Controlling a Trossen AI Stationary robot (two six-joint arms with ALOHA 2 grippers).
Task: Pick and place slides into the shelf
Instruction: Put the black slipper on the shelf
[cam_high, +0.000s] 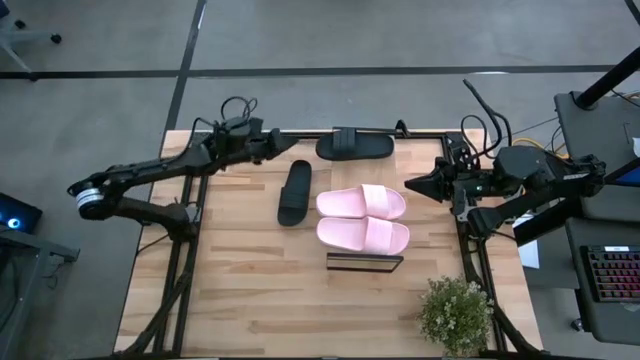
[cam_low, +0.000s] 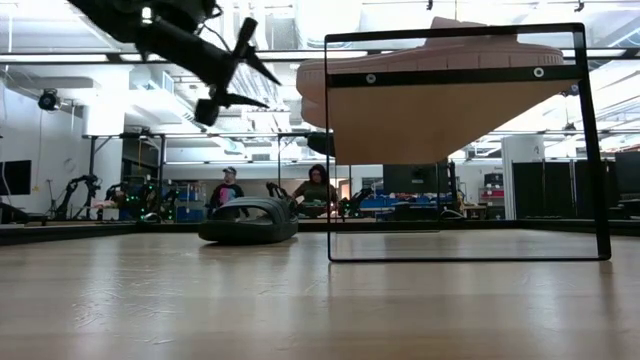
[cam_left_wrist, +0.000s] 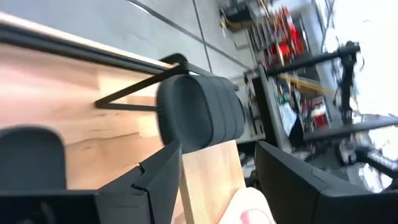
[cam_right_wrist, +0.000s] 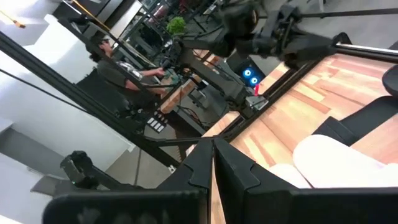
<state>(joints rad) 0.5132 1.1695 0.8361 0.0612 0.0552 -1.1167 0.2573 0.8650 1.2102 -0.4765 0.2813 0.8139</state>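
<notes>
Two pale pink slides (cam_high: 362, 202) (cam_high: 363, 236) lie side by side across the shelf (cam_high: 365, 262), a light-wood plank on a thin black frame (cam_low: 470, 140). One black slide (cam_high: 353, 146) lies across the shelf's far end. The other black slide (cam_high: 294, 192) rests sole-down on the table left of the shelf (cam_low: 248, 220). My left gripper (cam_high: 296, 144) hovers open above the table's far left, beside the far black slide (cam_left_wrist: 202, 112). My right gripper (cam_high: 409, 187) is shut, right of the pink slides (cam_right_wrist: 336, 158), touching nothing.
A potted plant (cam_high: 456, 312) stands at the table's near right corner. Black frame rails (cam_high: 190, 250) run along both sides of the table. People sit at benches in the room beyond (cam_low: 318, 190). Bare wood lies near the table's front edge (cam_high: 260, 310).
</notes>
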